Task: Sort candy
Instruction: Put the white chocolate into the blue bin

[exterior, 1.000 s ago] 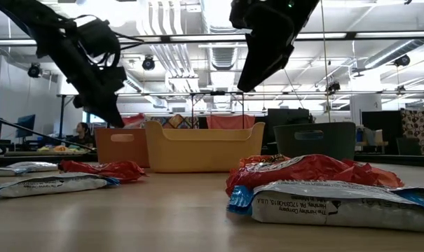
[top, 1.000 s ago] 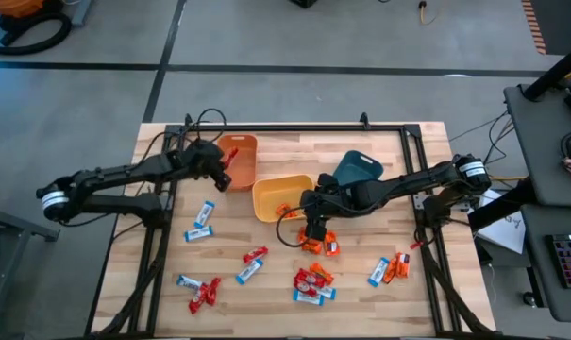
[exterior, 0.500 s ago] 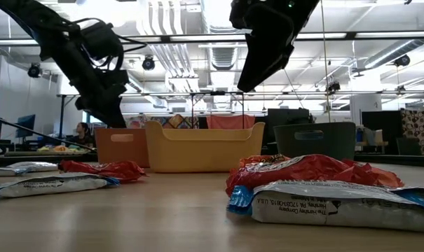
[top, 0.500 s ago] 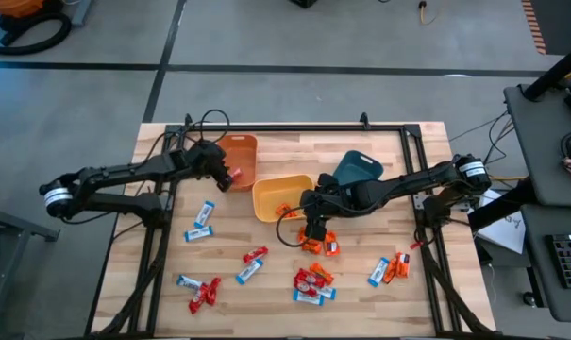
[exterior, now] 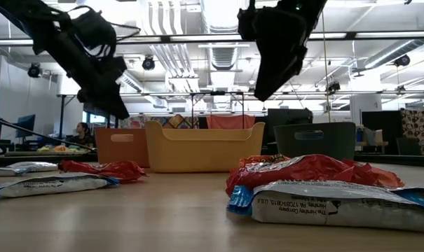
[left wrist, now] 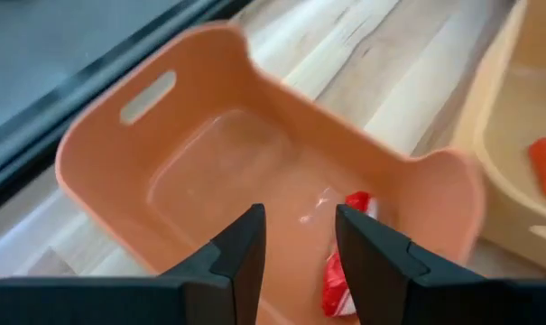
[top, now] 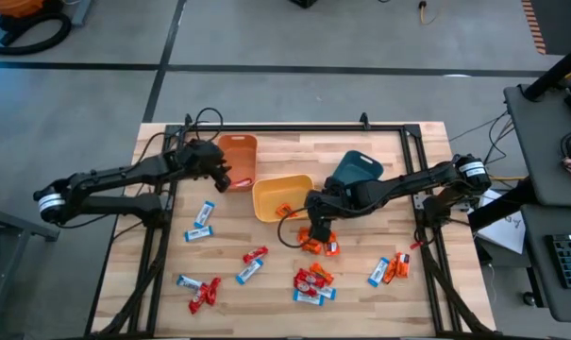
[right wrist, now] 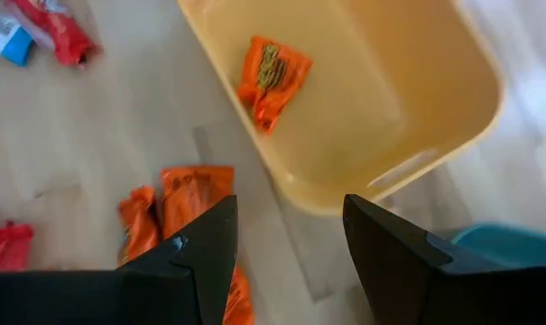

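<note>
1. a red-wrapped candy (left wrist: 345, 262) lies inside the orange bin (left wrist: 164, 153), just past the left end effector (left wrist: 295, 236); more candy (top: 309, 280) lies scattered on the wooden surface (top: 389, 151)
2. the left end effector hangs over the orange bin's rim, fingers parted with nothing between them
3. an orange packet (right wrist: 271, 77) lies in the yellow bin (right wrist: 417, 99); others (right wrist: 187, 203) lie on the surface beside that bin
4. the right end effector (right wrist: 286, 239) hovers above those packets by the yellow bin, fingers wide apart, holding nothing
5. a teal bin (top: 358, 167) stands to the right of the yellow one
</note>
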Motion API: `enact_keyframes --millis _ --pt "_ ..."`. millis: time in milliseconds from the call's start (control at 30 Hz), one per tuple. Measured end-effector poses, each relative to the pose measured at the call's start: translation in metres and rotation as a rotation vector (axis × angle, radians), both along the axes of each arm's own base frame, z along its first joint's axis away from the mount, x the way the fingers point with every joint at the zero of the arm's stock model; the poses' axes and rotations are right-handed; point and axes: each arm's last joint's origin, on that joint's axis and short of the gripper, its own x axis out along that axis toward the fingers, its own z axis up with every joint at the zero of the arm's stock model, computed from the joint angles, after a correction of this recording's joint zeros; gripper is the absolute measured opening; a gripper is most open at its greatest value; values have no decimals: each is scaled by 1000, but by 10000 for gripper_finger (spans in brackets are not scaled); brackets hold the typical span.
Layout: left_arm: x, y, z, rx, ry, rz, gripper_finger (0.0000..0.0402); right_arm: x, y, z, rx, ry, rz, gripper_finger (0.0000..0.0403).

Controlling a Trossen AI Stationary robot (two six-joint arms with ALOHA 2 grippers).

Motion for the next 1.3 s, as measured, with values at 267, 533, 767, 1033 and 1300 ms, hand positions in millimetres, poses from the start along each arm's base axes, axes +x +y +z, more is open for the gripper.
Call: enact_keyframes --millis 267,533,767,1033,1300 --pt "-2 -19 22 -14 -195 -224 121 -6 4 -3 181 75 -6 194" --pt "3 -44 43 13 -375 -423 121 -24 14 -8 265 257 -106 194" --pt "8 -67 55 39 -487 -562 121 -42 46 -13 265 390 61 194" --pt "10 -78 60 46 -539 -624 121 -74 101 -27 188 497 442 194" --pt "11 -77 61 62 -546 -625 121 -101 140 -41 161 495 559 194"
